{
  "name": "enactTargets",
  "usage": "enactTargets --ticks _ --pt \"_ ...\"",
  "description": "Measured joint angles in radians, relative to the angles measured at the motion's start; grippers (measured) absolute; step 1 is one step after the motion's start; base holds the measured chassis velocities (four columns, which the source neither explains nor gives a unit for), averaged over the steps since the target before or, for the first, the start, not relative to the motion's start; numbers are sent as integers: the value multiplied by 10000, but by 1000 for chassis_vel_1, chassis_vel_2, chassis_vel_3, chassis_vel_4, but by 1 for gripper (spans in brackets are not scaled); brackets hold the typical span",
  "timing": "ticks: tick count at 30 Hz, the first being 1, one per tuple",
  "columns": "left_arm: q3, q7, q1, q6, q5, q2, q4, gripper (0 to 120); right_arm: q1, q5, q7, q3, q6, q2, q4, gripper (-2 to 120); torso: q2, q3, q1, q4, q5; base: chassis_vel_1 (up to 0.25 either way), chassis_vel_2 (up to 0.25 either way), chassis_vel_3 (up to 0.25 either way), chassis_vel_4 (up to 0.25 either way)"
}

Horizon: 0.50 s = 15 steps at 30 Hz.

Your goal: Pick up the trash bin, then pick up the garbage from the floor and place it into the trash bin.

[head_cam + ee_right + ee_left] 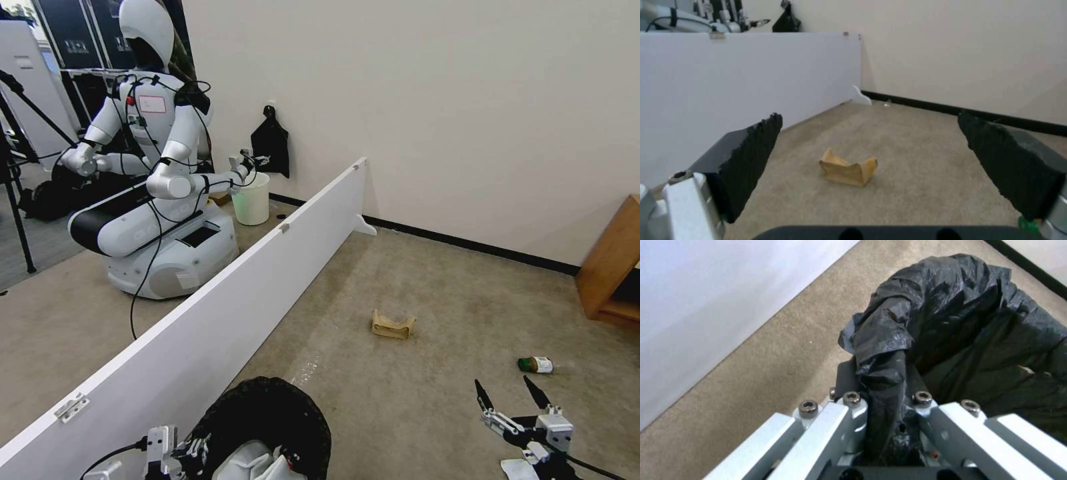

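The trash bin (pixel 267 417), lined with a crinkled black bag, hangs at the lower left of the head view with white items inside it. My left gripper (pixel 179 455) is shut on its bag-covered rim; in the left wrist view the gripper (pixel 885 380) pinches a fold of the black liner of the bin (pixel 978 323). My right gripper (pixel 512 397) is open above the carpet at the lower right. A torn brown paper bag (pixel 393 325) lies ahead on the floor, and in the right wrist view it (pixel 848 170) sits between the spread fingers (pixel 751 146). A green-capped bottle (pixel 537 365) lies just beyond the right gripper.
A long white partition board (pixel 200 333) runs diagonally along the left. Behind it stand another robot (pixel 153 167) and a plain white bucket (pixel 251 198). A wooden cabinet (pixel 610 267) stands at the right wall. A white piece is part of my right arm.
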Motion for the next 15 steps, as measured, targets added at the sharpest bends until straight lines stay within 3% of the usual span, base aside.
enactTargets --ticks 15 --pt "-201 -176 -24 134 -376 116 -258 4 -201 -171 -201 -72 222 75 -133 100 0 0 0 -1 1 0 0 0 0"
